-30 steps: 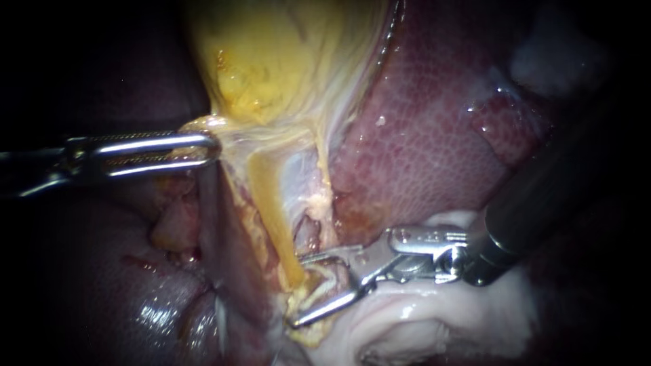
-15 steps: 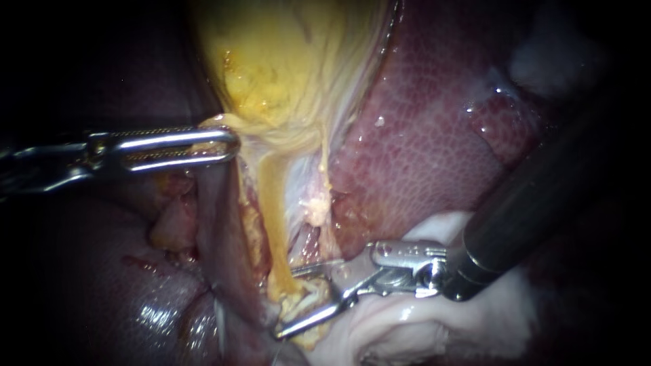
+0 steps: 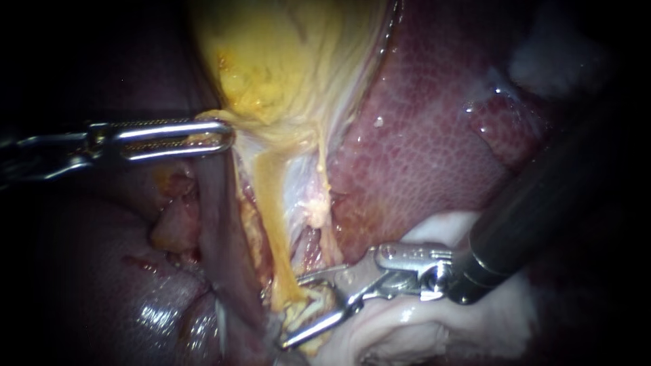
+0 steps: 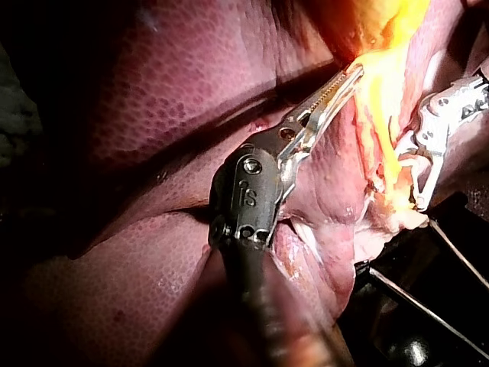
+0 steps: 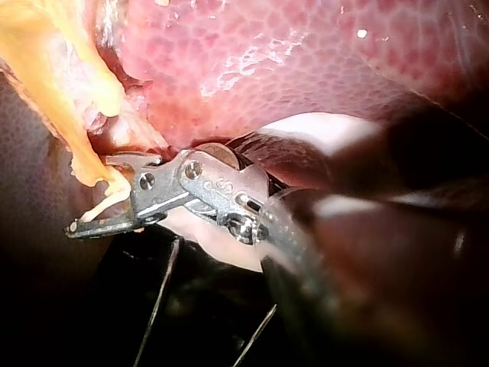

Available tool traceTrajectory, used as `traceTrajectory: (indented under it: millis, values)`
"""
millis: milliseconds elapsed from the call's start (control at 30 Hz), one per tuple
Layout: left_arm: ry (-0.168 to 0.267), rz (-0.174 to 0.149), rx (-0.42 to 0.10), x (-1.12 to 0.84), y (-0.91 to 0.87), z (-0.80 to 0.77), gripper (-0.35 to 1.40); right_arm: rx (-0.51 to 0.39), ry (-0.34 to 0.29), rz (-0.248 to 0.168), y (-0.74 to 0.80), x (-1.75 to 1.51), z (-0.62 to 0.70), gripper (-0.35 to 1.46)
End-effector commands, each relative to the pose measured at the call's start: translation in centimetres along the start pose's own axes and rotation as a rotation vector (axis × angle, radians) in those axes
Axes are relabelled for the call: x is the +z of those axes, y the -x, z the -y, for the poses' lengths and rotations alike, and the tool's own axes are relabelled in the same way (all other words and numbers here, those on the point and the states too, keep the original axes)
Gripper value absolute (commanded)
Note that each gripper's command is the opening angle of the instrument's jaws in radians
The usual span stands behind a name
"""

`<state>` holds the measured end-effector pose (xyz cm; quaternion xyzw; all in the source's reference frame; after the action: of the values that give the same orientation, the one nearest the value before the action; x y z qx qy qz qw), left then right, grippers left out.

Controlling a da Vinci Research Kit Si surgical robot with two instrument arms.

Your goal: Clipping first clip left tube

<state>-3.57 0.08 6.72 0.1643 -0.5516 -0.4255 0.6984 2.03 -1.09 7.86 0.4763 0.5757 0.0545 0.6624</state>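
The yellow gallbladder (image 3: 285, 61) narrows into a yellow tube (image 3: 274, 217), the left of two strands; a thinner pale strand (image 3: 324, 179) runs to its right. My left instrument (image 3: 220, 135) is shut on the gallbladder's neck and holds it taut. My right instrument (image 3: 293, 310) reaches in low, its jaws open with the yellow tube's lower end between them. In the left wrist view the left instrument (image 4: 348, 76) grips yellow tissue, with the right instrument (image 4: 424, 164) beyond the tube (image 4: 382, 122). In the right wrist view the tube (image 5: 72, 130) ends between the open jaws of the right instrument (image 5: 95, 195).
The mottled red liver (image 3: 434, 142) fills the right half behind the tubes. Pale white tissue (image 3: 420, 325) lies under the right instrument's shaft. A dark purple fold (image 3: 213, 217) runs beside the tube on its left, with glistening liver (image 3: 135, 298) lower left.
My left instrument has shifted right, drawing the gallbladder neck with it. My right instrument has advanced a little left and down, its jaws still open around the tube.
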Motion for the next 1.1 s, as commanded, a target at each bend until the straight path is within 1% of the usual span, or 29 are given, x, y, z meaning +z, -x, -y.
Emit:
traceTrajectory:
  millis: [33, 100, 233, 633, 667, 700, 733, 767, 800, 833, 867, 900, 967, 1100]
  values:
    - [0.003, 0.0, 0.0, 0.01, 0.0, 0.02, -0.35, 0.0, 0.006, -0.001, 0.01, 0.01, -0.02, 0.48]
    - [0.005, 0.001, 0.0, 0.04, 0.01, 0.07, -0.35, 0.0, 0.011, -0.002, 0.01, 0.03, -0.05, 0.48]
    - [0.009, 0.002, -0.001, 0.07, 0.02, 0.13, -0.35, 0.004, 0.012, -0.011, 0.02, 0.08, -0.06, 0.48]
    - [0.008, 0.002, 0.0, 0.08, 0.01, 0.16, -0.35, 0.002, 0.009, -0.012, 0.04, 0.13, -0.13, 0.45]
    - [0.008, 0.002, 0.0, 0.08, 0.01, 0.17, -0.35, 0.002, 0.006, -0.011, 0.05, 0.13, -0.14, 0.43]
    - [0.005, 0.001, 0.0, 0.08, 0.02, 0.18, -0.35, 0.026, -0.015, -0.007, 0.05, 0.11, -0.16, 0.29]
    - [0.005, 0.001, 0.0, 0.08, 0.02, 0.19, -0.35, 0.085, -0.052, -0.001, 0.05, 0.09, -0.17, 0.08]
    - [0.005, 0.001, 0.0, 0.07, 0.02, 0.19, -0.35, 0.131, -0.065, 0.008, 0.06, 0.05, -0.19, -0.13]
    - [0.005, 0.001, 0.0, 0.07, 0.02, 0.2, -0.35, 0.146, -0.037, 0.008, 0.07, 0.03, -0.2, -0.34]
    - [0.005, 0.001, 0.0, 0.07, 0.02, 0.21, -0.35, 0.148, 0.01, 0.014, 0.09, 0.0, -0.19, -0.35]
    - [0.005, 0.002, 0.0, 0.07, 0.02, 0.21, -0.35, 0.134, 0.052, 0.011, 0.12, -0.02, -0.19, -0.35]
    - [0.005, 0.001, 0.0, 0.07, 0.02, 0.21, -0.35, 0.128, 0.073, 0.005, 0.14, -0.03, -0.19, -0.35]
    - [0.005, 0.001, 0.0, 0.06, 0.02, 0.22, -0.35, 0.125, 0.077, 0.005, 0.18, -0.04, -0.19, -0.35]
    - [0.005, 0.001, 0.0, 0.05, 0.02, 0.21, -0.35, 0.126, 0.076, 0.005, 0.17, -0.06, -0.2, -0.35]
